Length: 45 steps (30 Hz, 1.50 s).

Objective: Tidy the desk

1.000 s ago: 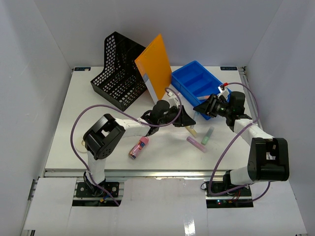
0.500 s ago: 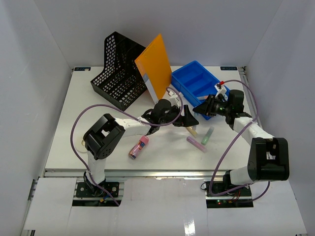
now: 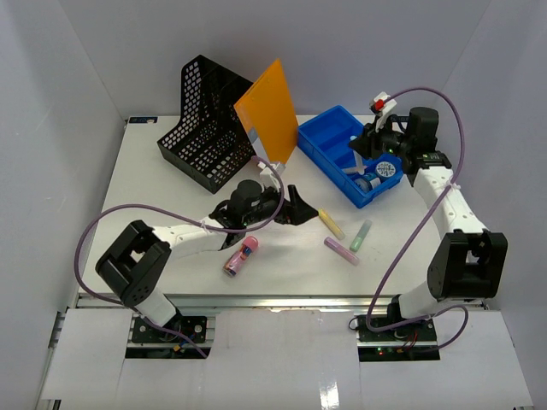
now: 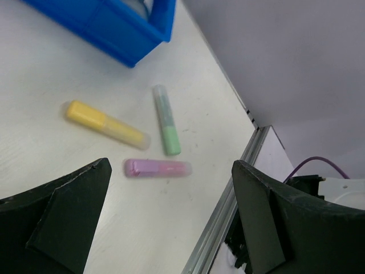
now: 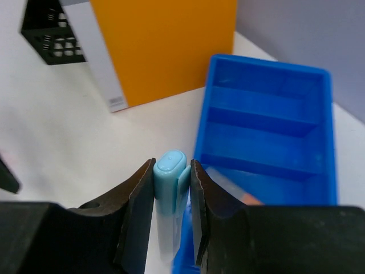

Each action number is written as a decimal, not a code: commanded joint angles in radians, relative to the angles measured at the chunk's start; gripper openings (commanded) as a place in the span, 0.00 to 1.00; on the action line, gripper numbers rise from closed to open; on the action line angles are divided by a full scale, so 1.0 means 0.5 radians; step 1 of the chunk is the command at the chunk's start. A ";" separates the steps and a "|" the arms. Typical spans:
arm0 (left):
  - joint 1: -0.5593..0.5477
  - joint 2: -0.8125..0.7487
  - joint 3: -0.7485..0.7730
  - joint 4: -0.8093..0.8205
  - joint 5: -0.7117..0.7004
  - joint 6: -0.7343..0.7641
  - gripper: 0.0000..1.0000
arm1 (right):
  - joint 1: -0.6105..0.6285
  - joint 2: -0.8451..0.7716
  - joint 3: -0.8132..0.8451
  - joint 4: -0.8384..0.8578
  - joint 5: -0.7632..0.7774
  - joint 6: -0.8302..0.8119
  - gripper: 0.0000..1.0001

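On the white desk (image 3: 154, 222) lie a yellow highlighter (image 3: 331, 224), a green one (image 3: 361, 235) and a purple one (image 3: 342, 250). My left gripper (image 3: 299, 209) hovers just left of them, open and holding nothing. In the left wrist view the purple highlighter (image 4: 158, 168) lies between its spread fingers (image 4: 68, 211), with the yellow (image 4: 105, 124) and green (image 4: 167, 123) ones beyond. My right gripper (image 3: 352, 142) hangs over the blue tray (image 3: 329, 137), shut on a light blue highlighter (image 5: 170, 177) held upright between its fingers (image 5: 134, 211).
A black mesh file holder (image 3: 205, 124) and a leaning orange folder (image 3: 269, 115) stand at the back. A pink cylinder (image 3: 242, 256) lies near the front. The tray holds a round blue-and-white item (image 3: 386, 169). An aluminium rail (image 4: 228, 200) edges the desk.
My left gripper has opened and drawn back to the left, away from the yellow highlighter. My right gripper has carried the light blue highlighter up and back over the blue tray.
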<state>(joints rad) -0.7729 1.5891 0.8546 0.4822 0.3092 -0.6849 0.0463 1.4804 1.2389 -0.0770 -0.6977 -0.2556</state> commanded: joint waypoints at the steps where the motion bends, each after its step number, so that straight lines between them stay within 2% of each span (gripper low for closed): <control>1: 0.131 -0.005 -0.228 0.152 0.160 -0.173 0.98 | 0.007 0.220 0.185 -0.071 0.249 -0.556 0.08; 5: 0.214 0.055 -0.290 0.197 0.266 -0.269 0.98 | 0.029 0.378 0.268 0.053 0.362 -0.683 0.10; 9: 0.214 0.064 -0.281 0.134 0.239 -0.234 0.98 | 0.045 0.525 0.340 0.192 0.409 -0.785 0.11; 22: 0.214 -0.014 -0.256 -0.170 0.104 -0.069 0.98 | 0.069 0.923 0.626 0.252 0.306 -1.151 0.15; 25: 0.214 -0.050 -0.251 -0.250 0.078 -0.035 0.98 | 0.070 1.028 0.670 0.246 0.284 -1.236 0.24; 32: 0.215 -0.171 -0.232 -0.406 -0.001 0.038 0.98 | 0.070 1.070 0.608 0.292 0.298 -1.292 0.66; 36: 0.214 -0.193 -0.149 -0.497 -0.002 0.123 0.98 | 0.070 0.907 0.536 0.256 0.315 -1.157 0.74; 40: 0.214 -0.194 -0.014 -0.657 0.001 0.256 0.98 | 0.054 0.489 0.530 -0.237 0.192 -0.841 0.76; 42: 0.214 -0.207 0.010 -0.689 0.000 0.297 0.98 | 0.052 0.346 0.521 -0.662 0.025 -0.791 0.76; 44: 0.214 -0.226 -0.002 -0.687 0.010 0.309 0.98 | 0.055 0.202 0.449 -1.127 -0.168 -0.890 0.76; 45: 0.214 -0.236 -0.024 -0.670 0.021 0.299 0.98 | 0.055 0.137 0.387 -1.415 -0.271 -1.188 0.77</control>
<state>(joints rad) -0.6640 1.5301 0.8300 0.1827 0.3169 -0.5838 0.0776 1.7239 1.4830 -0.2726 -0.6076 -0.7184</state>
